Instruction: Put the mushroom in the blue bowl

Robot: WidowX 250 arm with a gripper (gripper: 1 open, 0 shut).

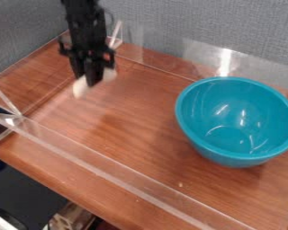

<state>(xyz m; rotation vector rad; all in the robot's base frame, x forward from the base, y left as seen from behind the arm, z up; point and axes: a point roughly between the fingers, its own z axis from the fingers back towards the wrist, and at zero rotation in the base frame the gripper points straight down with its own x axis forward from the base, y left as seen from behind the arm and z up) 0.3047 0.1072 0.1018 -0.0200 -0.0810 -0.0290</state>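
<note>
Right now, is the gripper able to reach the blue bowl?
Probably yes: the gripper, shut on the mushroom, has only open air between it and the blue bowl.
</note>
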